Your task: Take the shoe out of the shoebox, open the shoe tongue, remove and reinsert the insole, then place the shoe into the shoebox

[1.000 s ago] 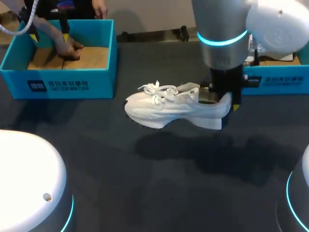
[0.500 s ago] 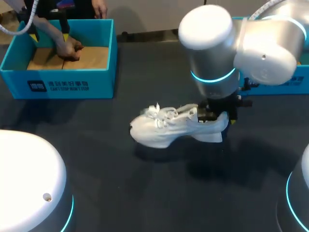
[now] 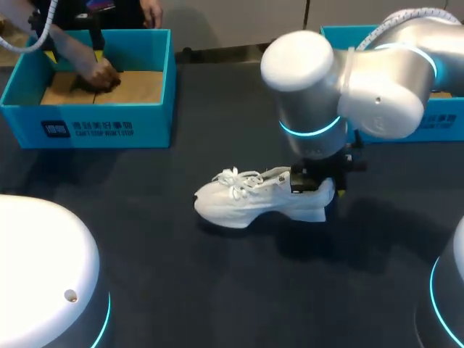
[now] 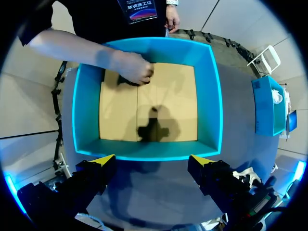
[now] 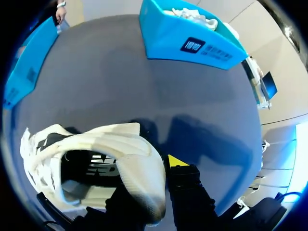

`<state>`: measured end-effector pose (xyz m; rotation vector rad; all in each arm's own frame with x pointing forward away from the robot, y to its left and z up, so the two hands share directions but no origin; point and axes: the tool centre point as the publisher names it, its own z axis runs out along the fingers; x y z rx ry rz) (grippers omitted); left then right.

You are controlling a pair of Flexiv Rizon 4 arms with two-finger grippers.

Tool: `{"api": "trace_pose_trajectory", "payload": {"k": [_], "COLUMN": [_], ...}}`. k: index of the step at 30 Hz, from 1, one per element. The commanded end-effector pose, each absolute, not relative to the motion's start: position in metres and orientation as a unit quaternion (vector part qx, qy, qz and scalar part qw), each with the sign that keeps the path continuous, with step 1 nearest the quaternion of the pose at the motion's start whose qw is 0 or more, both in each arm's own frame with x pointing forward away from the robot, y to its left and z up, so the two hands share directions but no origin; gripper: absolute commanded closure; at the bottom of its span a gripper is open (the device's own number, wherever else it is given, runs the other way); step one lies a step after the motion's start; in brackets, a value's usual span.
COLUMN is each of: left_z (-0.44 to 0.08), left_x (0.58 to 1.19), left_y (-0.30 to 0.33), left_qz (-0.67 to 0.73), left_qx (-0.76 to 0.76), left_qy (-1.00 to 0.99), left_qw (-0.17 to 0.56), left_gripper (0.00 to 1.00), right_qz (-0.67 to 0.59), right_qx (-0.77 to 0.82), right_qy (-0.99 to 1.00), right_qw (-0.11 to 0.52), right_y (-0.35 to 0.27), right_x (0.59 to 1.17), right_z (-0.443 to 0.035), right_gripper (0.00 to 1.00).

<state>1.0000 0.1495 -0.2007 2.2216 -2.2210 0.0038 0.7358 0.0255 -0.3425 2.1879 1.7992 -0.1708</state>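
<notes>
Now the right gripper point(image 3: 321, 181) pinches the heel of the white shoe point(image 3: 254, 199), which is still above the table point(image 3: 217, 290). The left gripper point(image 4: 151, 161) hangs wide open over the blue shoebox point(image 4: 144, 157). A person's hand point(image 4: 134, 72) is inside it, so going down could bump it.

Right end effector point(image 5: 153, 185) pinched tight, low (left end effector point(image 4: 151, 160) spread wide)

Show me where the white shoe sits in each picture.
Head: shoe mid-table, heel in right gripper.
Left wrist: maybe the white bit beside left gripper, mostly hidden.
Right wrist: heel clamped in that gripper.
Landmark: right box, in all three.
</notes>
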Motion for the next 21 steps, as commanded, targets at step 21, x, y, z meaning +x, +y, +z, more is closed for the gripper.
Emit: {"api": "trace_pose_trajectory", "payload": {"k": [21], "left_z": [-0.200], "left_x": [1.000], "left_y": [0.150], "left_qz": [0.001], "left_qx": [0.707], "left_qy": [-0.707], "left_qw": [0.000], "left_gripper": [0.00], "right_qz": [-0.045], "right_qx": [0.773], "right_qy": [0.620], "right_qw": [0.125], "right_y": [0.018], "right_x": [0.733], "right_z": [-0.394], "right_gripper": [1.00]}}
